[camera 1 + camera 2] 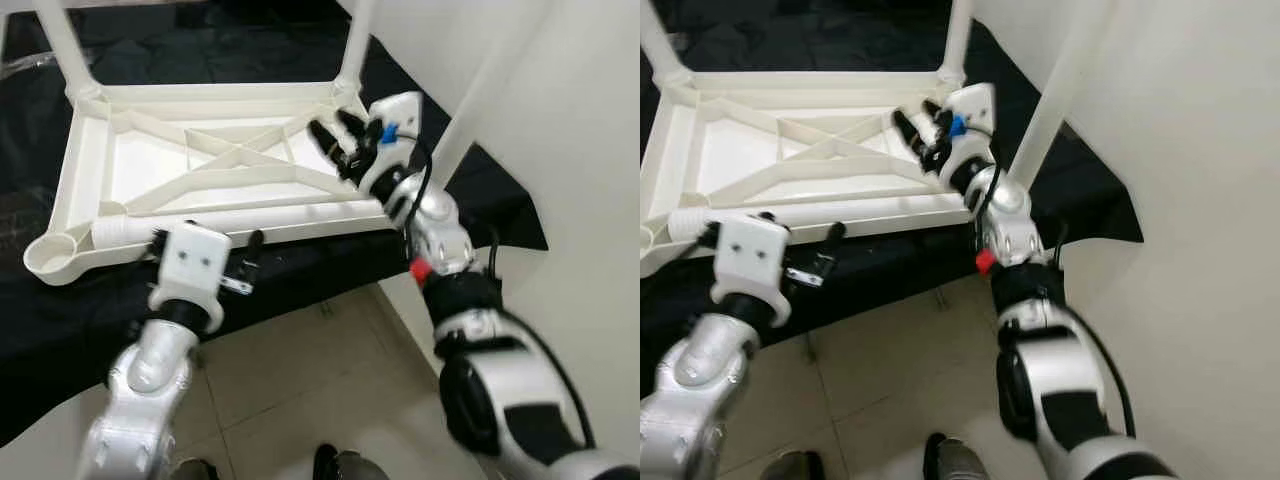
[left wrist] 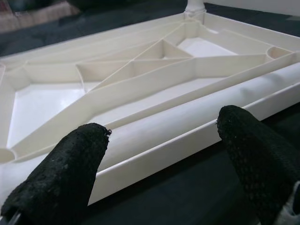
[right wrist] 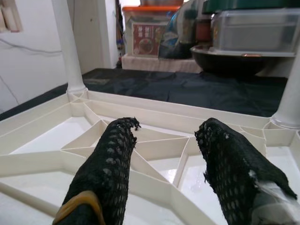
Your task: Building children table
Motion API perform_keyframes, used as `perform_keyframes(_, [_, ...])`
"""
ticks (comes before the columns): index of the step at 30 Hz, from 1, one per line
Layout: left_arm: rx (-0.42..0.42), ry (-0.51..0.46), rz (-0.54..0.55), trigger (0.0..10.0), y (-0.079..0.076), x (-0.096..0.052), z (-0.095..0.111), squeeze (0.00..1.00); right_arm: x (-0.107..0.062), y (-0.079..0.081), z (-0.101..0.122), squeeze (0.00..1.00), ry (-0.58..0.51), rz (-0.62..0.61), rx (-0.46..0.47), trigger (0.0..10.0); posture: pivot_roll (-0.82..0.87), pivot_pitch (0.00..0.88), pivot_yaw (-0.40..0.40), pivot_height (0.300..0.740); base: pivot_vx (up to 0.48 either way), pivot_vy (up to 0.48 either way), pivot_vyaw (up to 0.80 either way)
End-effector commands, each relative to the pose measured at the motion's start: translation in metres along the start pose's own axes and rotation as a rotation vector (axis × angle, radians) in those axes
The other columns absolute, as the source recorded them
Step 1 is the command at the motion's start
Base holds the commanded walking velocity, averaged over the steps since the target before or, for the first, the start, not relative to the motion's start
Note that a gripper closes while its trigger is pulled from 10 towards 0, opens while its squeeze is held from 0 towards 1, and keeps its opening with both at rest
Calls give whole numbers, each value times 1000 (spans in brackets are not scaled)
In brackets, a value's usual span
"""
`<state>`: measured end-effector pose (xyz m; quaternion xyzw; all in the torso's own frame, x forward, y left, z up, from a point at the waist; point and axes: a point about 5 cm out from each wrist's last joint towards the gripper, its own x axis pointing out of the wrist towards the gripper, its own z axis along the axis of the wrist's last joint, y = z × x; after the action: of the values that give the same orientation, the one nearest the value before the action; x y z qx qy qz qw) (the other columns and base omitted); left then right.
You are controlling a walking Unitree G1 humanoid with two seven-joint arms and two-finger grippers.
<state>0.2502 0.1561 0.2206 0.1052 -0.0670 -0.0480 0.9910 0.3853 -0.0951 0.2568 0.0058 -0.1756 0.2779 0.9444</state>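
1. The white plastic children's table top (image 1: 200,165) was seen lying upside down on a black cloth-covered surface (image 1: 300,262), ribbed underside up, at about 11 o'clock in the left eye view.
2. Three legs were seen standing in corner sockets: one at the far left (image 1: 62,45), one at the far right (image 1: 355,45), and one at the near right (image 1: 480,100).
3. The near-left socket (image 1: 50,255), at 9 o'clock, was seen empty, and a loose leg (image 2: 187,122) was seen lying along the near rim; by this showing, one leg was judged left to fit.
4. The left gripper (image 2: 159,159) was held open, straddling the near rim beside the loose leg, nothing gripped.
5. The right gripper (image 3: 164,154) was held open over the ribs, at 1 o'clock, empty.
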Motion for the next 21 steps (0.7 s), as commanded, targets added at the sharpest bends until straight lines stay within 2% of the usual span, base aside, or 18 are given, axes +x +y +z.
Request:
perform_keyframes(1, [-25,34,-8,10000,8,1,-6,0,-4,1,7,0,-31,-20,-36,10000,100,141,-109,740,0,0,0])
perform_keyframes(2, [-25,34,-8,10000,8,1,-6,0,-4,1,7,0,-31,-20,-36,10000,100,141,-109,740,0,0,0])
perform_keyframes(4, [-20,-2,44,10000,22,5,0,0,-16,6,7,0,-71,-38,-59,10000,111,127,-101,740,0,0,0])
perform_keyframes(7, [-29,-19,64,10000,24,7,3,0,-22,9,6,0,-80,-52,-76,10000,111,120,-96,740,0,0,0])
perform_keyframes(9, [-48,-36,90,10000,23,8,7,0,-34,15,6,0,-77,-79,-105,10000,108,113,-88,740,0,0,-706])
perform_keyframes(11, [-51,-30,91,10000,22,10,6,0,-40,18,4,0,-57,-100,-94,10000,104,108,-83,740,0,0,-800])
perform_keyframes(13, [-52,-25,96,10000,22,11,5,0,-42,20,4,0,-58,-108,-81,10000,105,106,-82,740,0,480,-469])
perform_keyframes(21, [-41,-22,76,10000,28,13,7,0,-46,28,5,0,-48,-118,-60,10000,113,106,-77,740,0,480,0])
